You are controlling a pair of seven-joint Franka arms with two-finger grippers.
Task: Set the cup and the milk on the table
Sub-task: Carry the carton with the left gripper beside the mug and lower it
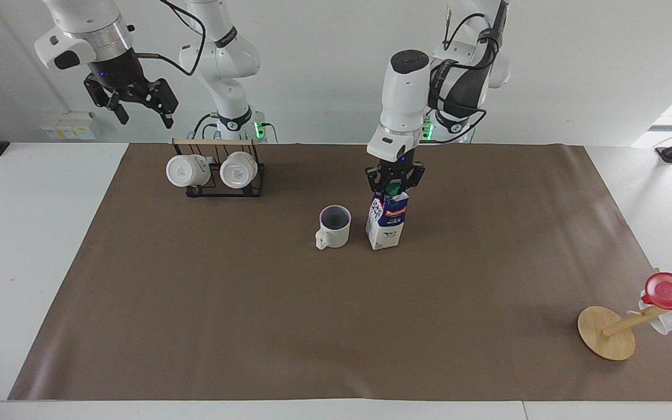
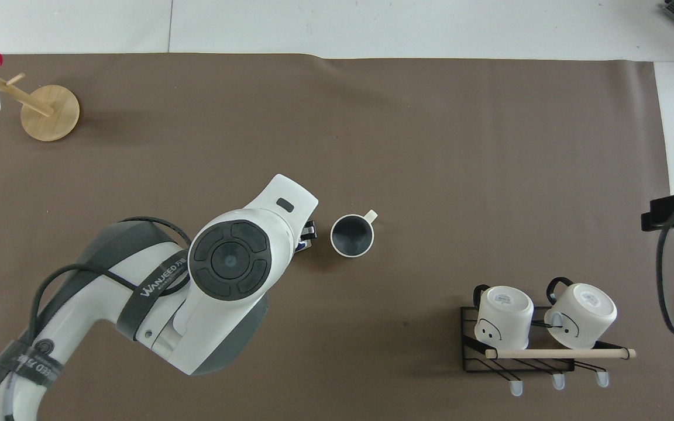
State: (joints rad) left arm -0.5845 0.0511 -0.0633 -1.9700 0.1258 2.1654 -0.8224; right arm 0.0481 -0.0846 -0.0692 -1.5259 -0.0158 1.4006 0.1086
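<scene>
the milk [image 1: 387, 221] is held at its gabled top, around the green cap, by the left gripper [image 1: 394, 188], whose jaws are clamped on it; whether the carton's base rests on the table [image 1: 196, 303] or hangs just above it cannot be told. in the facing view the carton is at about 3 o'clock of the cup [image 1: 333, 227], just beside it but apart. the cup stands upright on the brown mat near the table's middle, its handle at about 7 o'clock in that view. from overhead the carton is almost wholly hidden under the left arm. the carton is judged light and a little soft: paperboard walls would dent under a hard squeeze, so the stiffer folded ridge at the top is the sound place to hold, and the tall narrow body could tip if let go while tilted. the cup is judged rigid, heavier, smooth and breakable; its rim or loop handle would be the places to take it. the right gripper [image 1: 133, 100], its jaws wide and holding nothing, waits raised over the white edge at the right arm's end, close to the mug rack [image 1: 225, 189].
</scene>
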